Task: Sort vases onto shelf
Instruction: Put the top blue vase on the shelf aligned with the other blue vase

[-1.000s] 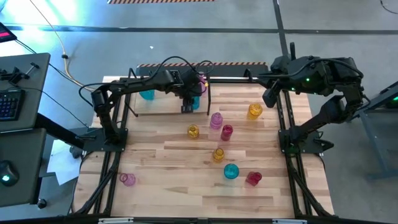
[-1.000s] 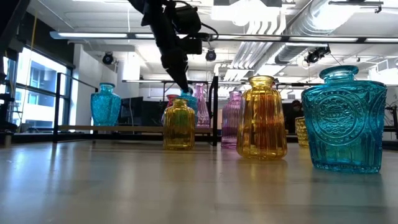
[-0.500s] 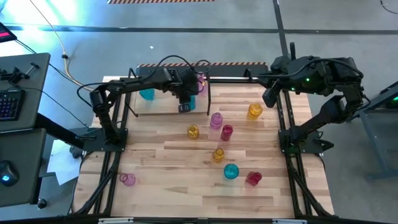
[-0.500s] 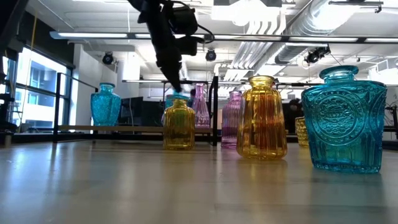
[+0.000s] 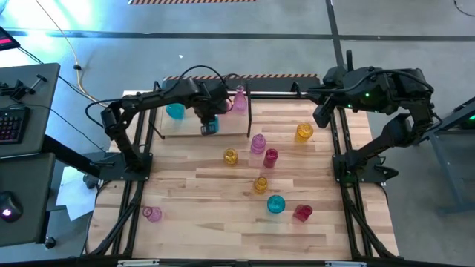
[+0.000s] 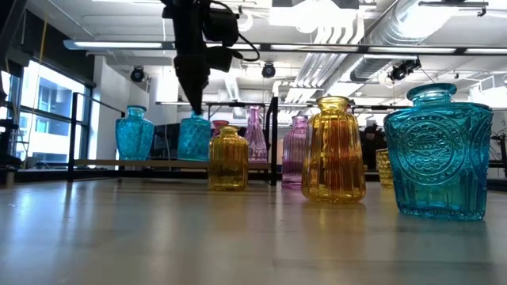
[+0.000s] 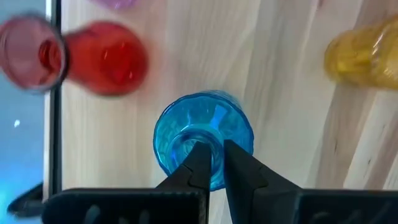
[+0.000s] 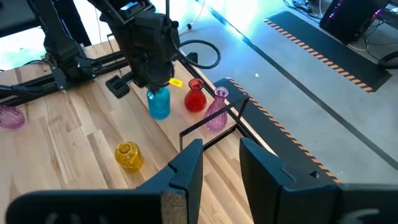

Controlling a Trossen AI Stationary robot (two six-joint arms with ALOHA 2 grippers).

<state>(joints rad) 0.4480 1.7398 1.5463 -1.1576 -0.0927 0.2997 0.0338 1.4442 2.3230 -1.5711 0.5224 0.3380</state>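
Since carried leftward along shelf (image 5: 245, 122) | left gripper (image 7: 213, 163) pinches cyan vase (image 7: 204, 138)

An open-plan lab or workshop floor is showing here: bare ducts and pipes (image 6: 372, 32) are running under the ceiling between strip lights (image 6: 119, 45), and the concrete floor (image 5: 223, 44) is carrying striped hazard tape (image 5: 193, 1). A desk with a keyboard (image 5: 11, 122) is standing beside the butcher-block table (image 5: 215, 222), with loose cables (image 5: 74, 59) trailing across the floor.
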